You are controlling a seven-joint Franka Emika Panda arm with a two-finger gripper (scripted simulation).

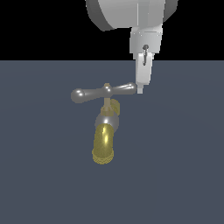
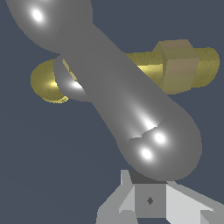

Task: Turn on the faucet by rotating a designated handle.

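I am hanging my gripper [image 1: 140,90] down just beside the handle [image 1: 103,92], at the knob end that points toward the exterior view's right, with my fingertip level with that arm and looking as if it is touching it. Only one narrow white finger [image 1: 143,72] is showing in the exterior view, so I cannot tell whether my jaws are apart or together. In the wrist view the handle [image 2: 131,105] is filling most of the picture as a glossy silver-grey bar, its rounded knob sitting right against the pale parts of my gripper [image 2: 151,199]. The faucet [image 1: 105,142] is standing below the handle on the dark grey-blue floor [image 1: 183,175], its thin brass stem rising to the handle's hub and its gold spout curving down toward the camera, ribbed end lowest
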